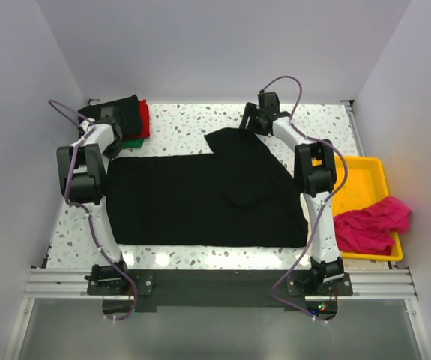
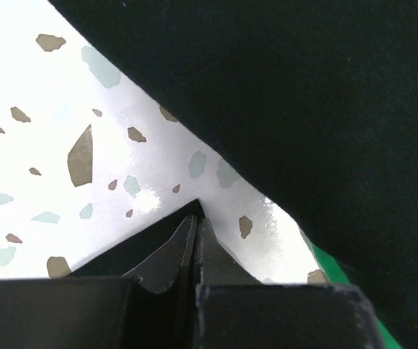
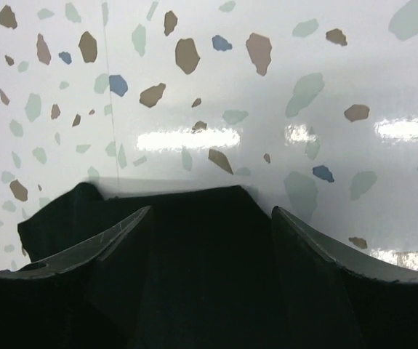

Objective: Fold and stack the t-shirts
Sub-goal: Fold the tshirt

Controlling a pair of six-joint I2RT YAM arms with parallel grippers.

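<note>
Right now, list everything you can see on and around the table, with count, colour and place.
Spread t-shirt: one, black, table centre, its right part folded over.
Stacked t-shirts: three, black on top with red and green edges showing, far-left corner.
Loose t-shirt: one, magenta-pink, draped over the tray's near end.
Tray: one, yellow, right of the table.
Table: one, white with speckles, under the shirts.
Left gripper: one, dark, shut, at the spread t-shirt's far-left edge.
Right gripper: one, dark, open, over the spread t-shirt's far edge.
</note>
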